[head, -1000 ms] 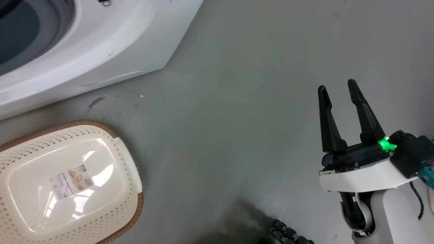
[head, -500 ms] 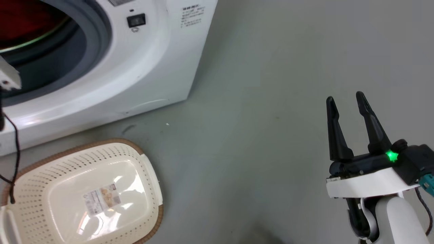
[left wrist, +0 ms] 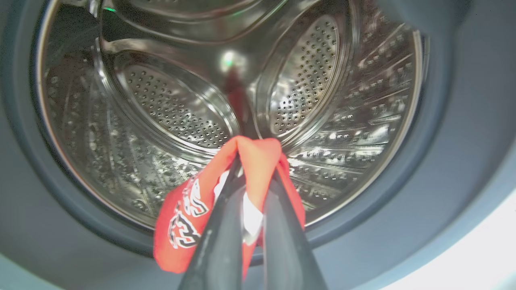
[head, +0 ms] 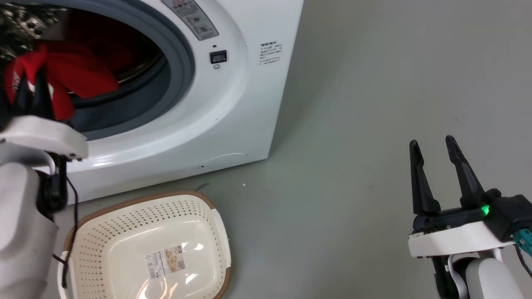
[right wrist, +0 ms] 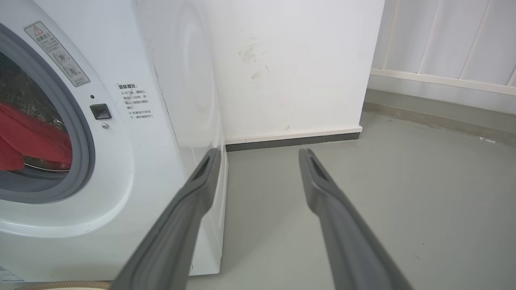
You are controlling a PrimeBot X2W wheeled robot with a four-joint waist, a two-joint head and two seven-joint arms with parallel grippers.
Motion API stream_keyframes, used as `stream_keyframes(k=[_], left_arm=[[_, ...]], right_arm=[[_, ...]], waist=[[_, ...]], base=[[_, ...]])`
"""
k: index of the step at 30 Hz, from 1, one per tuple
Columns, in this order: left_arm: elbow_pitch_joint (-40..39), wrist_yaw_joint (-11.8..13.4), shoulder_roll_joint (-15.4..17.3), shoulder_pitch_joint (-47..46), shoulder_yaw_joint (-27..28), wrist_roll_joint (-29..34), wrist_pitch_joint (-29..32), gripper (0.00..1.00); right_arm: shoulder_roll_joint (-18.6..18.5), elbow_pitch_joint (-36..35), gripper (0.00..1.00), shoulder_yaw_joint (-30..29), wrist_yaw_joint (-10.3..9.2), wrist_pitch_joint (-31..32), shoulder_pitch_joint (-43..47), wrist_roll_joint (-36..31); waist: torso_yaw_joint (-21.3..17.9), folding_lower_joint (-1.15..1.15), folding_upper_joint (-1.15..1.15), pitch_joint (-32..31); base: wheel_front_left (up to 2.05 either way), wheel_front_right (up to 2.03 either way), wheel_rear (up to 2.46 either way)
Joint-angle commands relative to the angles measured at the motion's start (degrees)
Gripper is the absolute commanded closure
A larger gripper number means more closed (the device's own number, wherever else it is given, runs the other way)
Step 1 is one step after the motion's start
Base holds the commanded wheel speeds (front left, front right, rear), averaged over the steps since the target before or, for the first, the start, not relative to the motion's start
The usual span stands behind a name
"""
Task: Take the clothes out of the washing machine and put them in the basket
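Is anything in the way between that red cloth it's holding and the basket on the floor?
Nothing visible blocks it. The left gripper grips the red cloth at the mouth of the washing machine; it only has to clear the grey ring. The basket sits open and empty on the floor.

Head cam looks steeply down on the washing machine (head: pixel 232 108) front, basket (head: pixel 137 200) and floor (head: pixel 353 124). Left wrist cam sits right at the drum (left wrist: pixel 181 104) mouth, peering in. Right wrist cam's low, facing the wall (right wrist: pixel 290 60). It shares the grey ring (head: pixel 183 62) with the head cam.
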Motion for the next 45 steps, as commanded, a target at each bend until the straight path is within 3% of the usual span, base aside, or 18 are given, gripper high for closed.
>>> stream_keyframes(k=[1, 10, 18, 27, 37, 45], left_arm=[[-1.9, 0.3, -0.8, 2.2, 0.7, 0.5, -0.4, 1.00], [-16.2, 1.8, -6.9, 22.0, 4.8, 2.2, -0.3, 1.00], [-17.8, 1.7, -11.9, 34.2, 2.5, 1.7, -0.3, 1.00], [-9.0, -0.4, -16.0, 38.7, -0.5, -1.1, 0.4, 1.00], [6.9, -4.8, -19.1, 29.3, 0.3, -1.1, -0.3, 1.00], [17.1, -6.8, -20.4, 22.9, 2.8, 0.1, -0.3, 1.00]], right_arm=[[0.0, 0.2, 0.00, -0.4, -0.02, -0.1, 0.6, -0.2], [0.0, 0.5, 0.00, -1.4, -0.02, 0.3, 3.5, -2.6], [0.0, -0.6, 0.00, -2.3, -0.02, 2.3, 5.6, -3.1], [0.0, -2.4, 0.00, -1.3, -0.02, 3.7, 5.9, -2.9], [0.0, -3.6, 0.00, -1.4, -0.02, 3.2, 2.0, -2.2], [0.0, -3.4, 0.00, -0.8, -0.02, 2.2, -1.0, -1.6]], waist=[[1.6, 0.01, 0.00, -1.8], [5.5, 0.01, 0.00, -7.1], [8.8, 0.01, 0.00, -10.1], [9.7, 0.01, 0.00, -8.8], [7.7, 0.01, 0.00, 1.0], [5.2, 0.01, 0.00, 7.5]], base=[[0.00, 0.00, 0.00], [0.00, 0.00, 0.00], [0.00, 0.00, 0.00], [0.00, 0.00, 0.00], [0.00, 0.00, 0.00], [0.00, 0.00, 0.00]])
